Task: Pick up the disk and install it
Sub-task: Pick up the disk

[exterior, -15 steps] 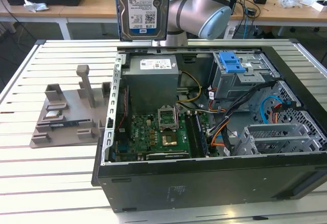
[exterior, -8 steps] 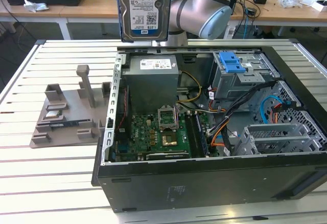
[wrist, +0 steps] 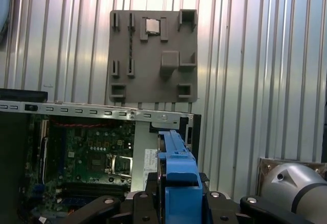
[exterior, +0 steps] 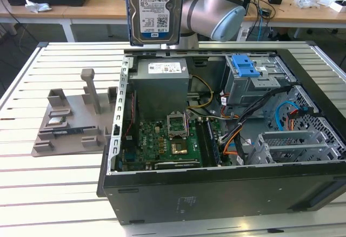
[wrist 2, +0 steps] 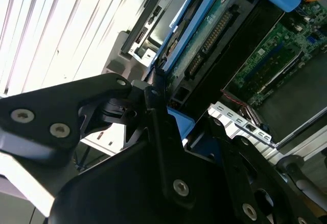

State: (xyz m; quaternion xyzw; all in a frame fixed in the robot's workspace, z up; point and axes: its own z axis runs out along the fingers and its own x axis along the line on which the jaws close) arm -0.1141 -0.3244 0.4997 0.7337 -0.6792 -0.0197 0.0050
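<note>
Between the gripper (wrist: 180, 196) fingers (wrist 2: 159, 132), clamped on it, the hard drive (exterior: 155, 10) hangs above the open computer case (exterior: 216, 185); slippage on its rails could drop it onto the power supply.

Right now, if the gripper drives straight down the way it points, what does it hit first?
Probably the grey power supply in the open computer case. The gripper is shut on the disk, whose lower edge hangs above that box. Depth is unclear; the case wall beside it could come first.
</note>
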